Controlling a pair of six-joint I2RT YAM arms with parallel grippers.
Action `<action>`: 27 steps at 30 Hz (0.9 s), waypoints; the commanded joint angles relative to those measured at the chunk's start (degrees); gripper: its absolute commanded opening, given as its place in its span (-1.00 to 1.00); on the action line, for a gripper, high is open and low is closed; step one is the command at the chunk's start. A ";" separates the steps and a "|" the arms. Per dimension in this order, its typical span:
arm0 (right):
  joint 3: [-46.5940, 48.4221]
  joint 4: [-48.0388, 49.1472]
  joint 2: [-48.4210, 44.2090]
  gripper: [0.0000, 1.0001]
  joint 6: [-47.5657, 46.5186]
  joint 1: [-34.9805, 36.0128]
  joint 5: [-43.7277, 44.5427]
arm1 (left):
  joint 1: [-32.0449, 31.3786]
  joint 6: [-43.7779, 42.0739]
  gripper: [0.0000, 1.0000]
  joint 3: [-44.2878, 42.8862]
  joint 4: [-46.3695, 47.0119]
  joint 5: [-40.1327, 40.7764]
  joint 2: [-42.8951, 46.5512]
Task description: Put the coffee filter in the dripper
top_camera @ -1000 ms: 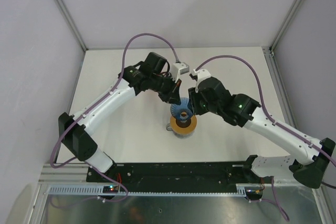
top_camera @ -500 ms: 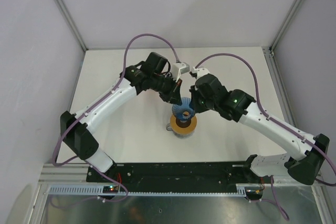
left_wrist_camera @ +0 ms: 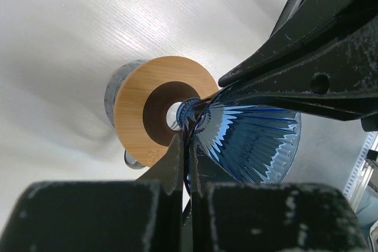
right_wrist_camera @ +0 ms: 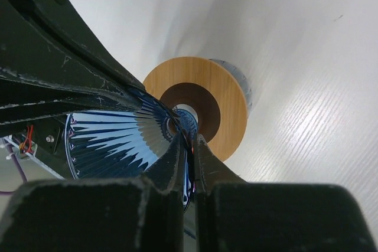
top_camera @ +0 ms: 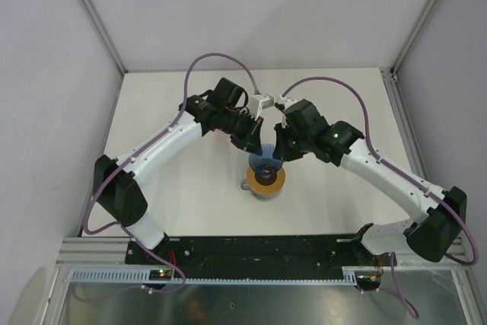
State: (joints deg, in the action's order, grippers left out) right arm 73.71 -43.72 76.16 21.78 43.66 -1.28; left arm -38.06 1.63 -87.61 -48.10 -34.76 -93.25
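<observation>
Held up off the table [top_camera: 342, 112], pinched from both sides by left gripper [left_wrist_camera: 188, 146] and right gripper [right_wrist_camera: 189, 143], each closed tight on the thin blue rim. Hanging close over the cup [left_wrist_camera: 139, 101], so liable to tip it if lowered askew. Could twist or crack the dripper [left_wrist_camera: 254, 140] by pulling against each other. Cannot find the filter in any view

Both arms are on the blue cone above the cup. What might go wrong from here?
1. The left gripper and right gripper both pinch the dripper by its wide rim; uneven arm motion might twist it or let it slip.
2. It hangs tilted just over the cup with the wooden ring; lowering it like this may knock the cup.
3. No coffee filter shows in any view.
</observation>
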 commanded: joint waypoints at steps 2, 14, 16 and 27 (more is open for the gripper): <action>1.70 -0.08 2.91 -1.00 -1.15 -0.32 -3.86 | -0.15 0.51 -0.99 1.14 0.52 -5.39 2.55; 1.70 -0.01 2.75 -1.00 -1.87 -0.95 -2.35 | 0.26 0.70 -1.00 0.78 0.82 -5.97 1.11; 1.70 -0.30 2.87 -1.00 -2.02 -1.47 -2.11 | 0.31 0.84 -0.99 0.34 0.81 -6.18 0.34; 1.70 -0.39 4.12 -1.00 -3.27 -2.46 -1.27 | 0.45 0.92 -1.00 -1.21 0.82 -6.54 -1.33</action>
State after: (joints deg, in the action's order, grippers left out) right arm 73.73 -44.80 79.37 20.40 42.04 -4.80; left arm -37.30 1.98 -85.71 -47.29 -36.25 -95.18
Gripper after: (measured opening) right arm 0.054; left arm 0.017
